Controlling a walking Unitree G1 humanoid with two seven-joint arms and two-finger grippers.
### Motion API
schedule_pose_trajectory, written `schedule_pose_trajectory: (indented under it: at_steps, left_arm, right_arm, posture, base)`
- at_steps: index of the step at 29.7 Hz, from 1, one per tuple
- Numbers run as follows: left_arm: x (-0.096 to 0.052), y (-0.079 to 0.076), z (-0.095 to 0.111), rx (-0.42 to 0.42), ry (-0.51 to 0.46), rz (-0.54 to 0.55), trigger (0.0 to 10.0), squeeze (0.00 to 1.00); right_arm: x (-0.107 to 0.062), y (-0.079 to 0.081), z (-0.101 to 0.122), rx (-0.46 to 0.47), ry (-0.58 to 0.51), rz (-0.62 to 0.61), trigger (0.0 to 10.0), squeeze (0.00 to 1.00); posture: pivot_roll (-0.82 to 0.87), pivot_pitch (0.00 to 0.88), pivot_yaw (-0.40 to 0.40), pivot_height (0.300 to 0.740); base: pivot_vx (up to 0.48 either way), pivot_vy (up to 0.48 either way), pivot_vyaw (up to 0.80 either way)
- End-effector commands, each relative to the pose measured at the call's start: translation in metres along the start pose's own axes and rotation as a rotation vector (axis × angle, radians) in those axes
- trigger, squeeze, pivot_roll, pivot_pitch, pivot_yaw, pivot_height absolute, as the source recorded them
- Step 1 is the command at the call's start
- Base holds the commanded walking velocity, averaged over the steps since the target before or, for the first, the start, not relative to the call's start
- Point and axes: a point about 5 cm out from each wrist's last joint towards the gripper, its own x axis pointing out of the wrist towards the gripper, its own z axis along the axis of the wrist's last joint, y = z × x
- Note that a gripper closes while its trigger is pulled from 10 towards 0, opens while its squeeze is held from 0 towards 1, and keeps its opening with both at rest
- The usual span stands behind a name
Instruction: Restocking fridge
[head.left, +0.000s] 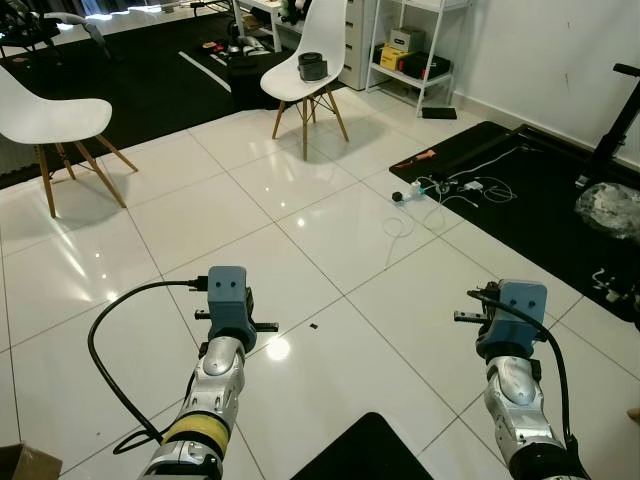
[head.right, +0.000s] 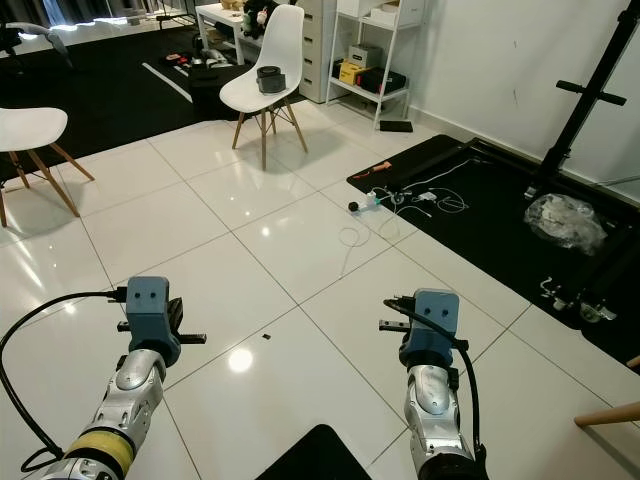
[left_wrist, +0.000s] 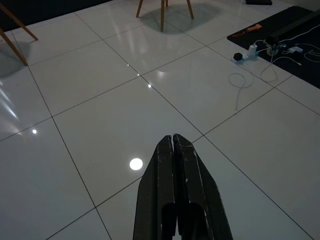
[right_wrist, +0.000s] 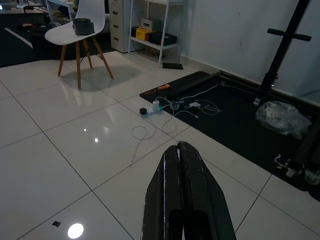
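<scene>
Showing the outset of restocking: the left gripper and right gripper were both held forward over the white tiled floor, fingers pressed together, carrying nothing. No fridge or groceries lay within sight, so their whereabouts and long axis could not be told; the whole job appeared still ahead. Well beyond the grippers stood a white chair; ahead of the right gripper lay loose cables.

We are seeing a glossy white tiled floor reflecting lamps, a matt black mat, and smooth plastic chairs standing on wooden legs.
</scene>
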Motion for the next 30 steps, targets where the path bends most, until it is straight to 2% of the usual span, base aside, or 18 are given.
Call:
schedule_pose_trajectory:
  at_steps: [1,9,10,11,12,14,15,23,24,27,28,30]
  left_arm:
    - [-0.002,0.009,-0.005,0.028,0.021,0.016,10.0,0.0]
    - [-0.002,0.009,-0.005,0.028,0.021,0.016,10.0,0.0]
    - [-0.001,0.013,-0.002,0.034,0.016,0.026,10.0,0.0]
    - [-0.001,0.013,-0.002,0.034,0.016,0.026,10.0,0.0]
    - [0.003,0.013,0.008,0.033,-0.018,0.024,10.0,0.0]
    - [0.003,0.013,0.008,0.033,-0.018,0.024,10.0,0.0]
    - [0.006,0.012,0.014,0.043,-0.041,0.012,10.0,0.0]
    - [0.006,0.011,0.014,0.052,-0.04,0.006,10.0,0.0]
    - [0.003,0.009,0.006,0.064,-0.016,-0.002,10.0,0.0]
    - [0.003,0.009,0.006,0.064,-0.016,-0.002,10.0,0.0]
    - [-0.002,0.009,-0.008,0.077,0.03,-0.004,10.0,0.0]
    - [-0.002,0.009,-0.008,0.077,0.03,-0.004,10.0,0.0]
  right_arm:
    - [-0.001,-0.009,-0.006,-0.011,0.022,-0.022,10.0,0.0]
    - [-0.001,-0.009,-0.006,-0.011,0.022,-0.022,10.0,0.0]
    - [0.002,-0.025,-0.003,-0.021,0.016,-0.065,10.0,0.0]
    - [0.002,-0.025,-0.003,-0.021,0.016,-0.065,10.0,0.0]
    - [0.009,-0.032,0.011,-0.01,-0.034,-0.091,10.0,0.0]
    - [0.009,-0.032,0.011,-0.01,-0.034,-0.091,10.0,0.0]
    - [0.013,-0.035,0.019,-0.002,-0.063,-0.101,10.0,0.0]
    - [0.014,-0.034,0.019,-0.002,-0.066,-0.099,10.0,0.0]
    - [0.009,-0.03,0.008,-0.014,-0.025,-0.084,10.0,0.0]
    - [0.009,-0.03,0.008,-0.014,-0.025,-0.084,10.0,0.0]
    - [-0.001,-0.025,-0.012,-0.041,0.047,-0.061,10.0,0.0]
    - [-0.001,-0.025,-0.012,-0.041,0.047,-0.061,10.0,0.0]
  posture:
    - [0.01,0.0,-0.001,0.74]
    - [0.01,0.0,-0.001,0.74]
    - [0.01,0.003,0.002,0.74]
    - [0.01,0.003,0.002,0.74]
    - [0.01,0.003,0.004,0.74]
    - [0.01,0.003,0.004,0.74]
    - [0.01,0.003,0.003,0.74]
    - [0.01,0.003,0.004,0.74]
    - [0.01,0.005,0.002,0.74]
    - [0.01,0.005,0.002,0.74]
    - [0.01,0.005,0.001,0.74]
    - [0.01,0.005,0.001,0.74]
  base:
    - [0.0,0.0,0.0]
    - [0.0,0.0,0.0]
    - [0.0,0.0,0.0]
    - [0.0,0.0,0.0]
    - [0.0,0.0,0.0]
    - [0.0,0.0,0.0]
    - [0.0,0.0,0.0]
    - [0.0,0.0,0.0]
    - [0.0,0.0,0.0]
    - [0.0,0.0,0.0]
    - [0.0,0.0,0.0]
    - [0.0,0.0,0.0]
